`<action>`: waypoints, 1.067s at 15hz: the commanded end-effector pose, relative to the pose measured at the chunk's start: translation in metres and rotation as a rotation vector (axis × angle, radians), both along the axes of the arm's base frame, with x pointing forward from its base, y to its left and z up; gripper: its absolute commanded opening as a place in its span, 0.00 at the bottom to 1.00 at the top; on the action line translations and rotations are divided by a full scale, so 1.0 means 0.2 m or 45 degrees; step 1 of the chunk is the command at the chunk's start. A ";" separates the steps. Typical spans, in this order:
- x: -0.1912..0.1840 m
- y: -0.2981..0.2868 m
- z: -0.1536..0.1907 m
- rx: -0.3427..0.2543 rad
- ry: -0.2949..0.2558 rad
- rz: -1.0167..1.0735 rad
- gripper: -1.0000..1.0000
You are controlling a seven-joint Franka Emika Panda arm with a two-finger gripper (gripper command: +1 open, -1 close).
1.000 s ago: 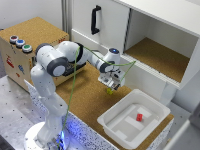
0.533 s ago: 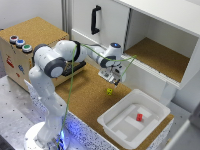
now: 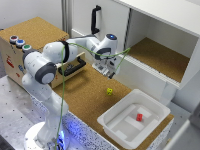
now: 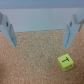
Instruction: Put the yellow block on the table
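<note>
Since the yellow block lies alone on the table beside the white bin, placement looks done. In the wrist view, the gripper jaws stand apart, empty, the block just beyond 1 fingertip; next, retreat clear.

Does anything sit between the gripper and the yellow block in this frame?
Nothing visible does. The gripper hangs open above the table, apart from the yellow block, which rests on bare cork. The wrist view shows only cork between the fingers and the block.
</note>
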State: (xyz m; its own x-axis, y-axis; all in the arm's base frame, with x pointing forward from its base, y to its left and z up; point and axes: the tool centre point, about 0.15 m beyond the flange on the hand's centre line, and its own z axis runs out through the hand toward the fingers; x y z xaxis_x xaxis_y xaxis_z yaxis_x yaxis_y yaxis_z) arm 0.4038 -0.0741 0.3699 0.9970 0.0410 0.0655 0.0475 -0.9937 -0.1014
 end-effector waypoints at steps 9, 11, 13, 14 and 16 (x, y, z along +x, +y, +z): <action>0.05 -0.21 -0.03 -0.043 -0.021 -0.037 1.00; 0.07 -0.31 -0.06 -0.042 -0.020 0.005 1.00; 0.07 -0.35 -0.11 -0.071 -0.008 0.056 1.00; 0.07 -0.38 -0.13 -0.078 -0.007 0.059 1.00; 0.10 -0.50 -0.12 -0.087 -0.030 0.015 1.00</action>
State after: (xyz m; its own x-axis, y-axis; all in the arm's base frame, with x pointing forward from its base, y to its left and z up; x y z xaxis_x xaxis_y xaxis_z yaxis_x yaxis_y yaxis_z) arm 0.4061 -0.1258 0.3628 0.9948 0.0506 0.0885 0.0545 -0.9976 -0.0424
